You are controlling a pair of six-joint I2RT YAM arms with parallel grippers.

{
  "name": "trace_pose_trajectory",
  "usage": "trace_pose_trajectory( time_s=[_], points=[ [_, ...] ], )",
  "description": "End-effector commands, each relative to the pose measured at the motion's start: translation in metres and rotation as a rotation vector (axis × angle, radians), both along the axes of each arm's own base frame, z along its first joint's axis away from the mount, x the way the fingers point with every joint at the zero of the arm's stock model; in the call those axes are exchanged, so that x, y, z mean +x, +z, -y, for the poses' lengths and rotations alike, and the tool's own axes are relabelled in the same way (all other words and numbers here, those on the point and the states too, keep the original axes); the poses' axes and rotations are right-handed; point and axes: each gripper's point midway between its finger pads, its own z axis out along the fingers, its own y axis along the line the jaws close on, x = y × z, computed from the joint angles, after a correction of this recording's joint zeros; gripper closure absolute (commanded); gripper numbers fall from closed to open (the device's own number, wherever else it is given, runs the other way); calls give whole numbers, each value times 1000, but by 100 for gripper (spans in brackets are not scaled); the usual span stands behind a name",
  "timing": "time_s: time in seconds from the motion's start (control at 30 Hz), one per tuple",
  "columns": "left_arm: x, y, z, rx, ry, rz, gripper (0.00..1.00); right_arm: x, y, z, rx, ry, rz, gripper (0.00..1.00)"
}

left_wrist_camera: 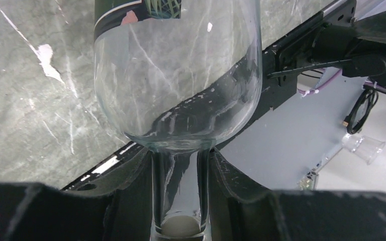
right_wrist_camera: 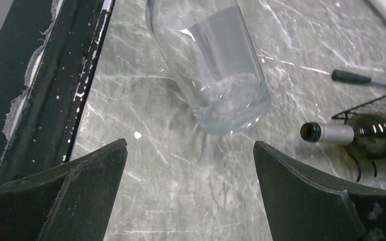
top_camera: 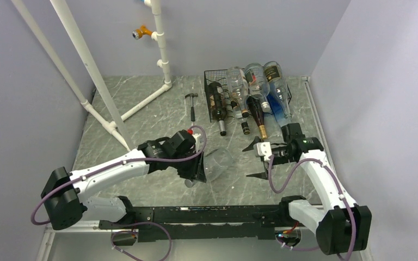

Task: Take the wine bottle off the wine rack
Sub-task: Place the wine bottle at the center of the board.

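left hand (top_camera: 198,172) clamps one clear bottle (top_camera: 218,161); right hand (top_camera: 250,162) gapes.

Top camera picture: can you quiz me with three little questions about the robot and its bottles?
1. True or false: the left gripper is shut on the neck of the clear bottle.
2. What lies just left of the wine rack? A) a hammer B) a spoon C) a toy car
3. Fill the gap: the jaws of the right gripper stand ____, with nothing between them.

Key: 1 true; 2 A; 3 open.
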Motion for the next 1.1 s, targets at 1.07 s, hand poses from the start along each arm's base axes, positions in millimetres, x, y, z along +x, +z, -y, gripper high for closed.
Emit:
trace_pose_trajectory(
  time_s=[1.07],
  points=[
    [-5, 69, 62, -187, -170, -129, 88, 20, -92, -48, -315, 152, 133, 20]
  ],
)
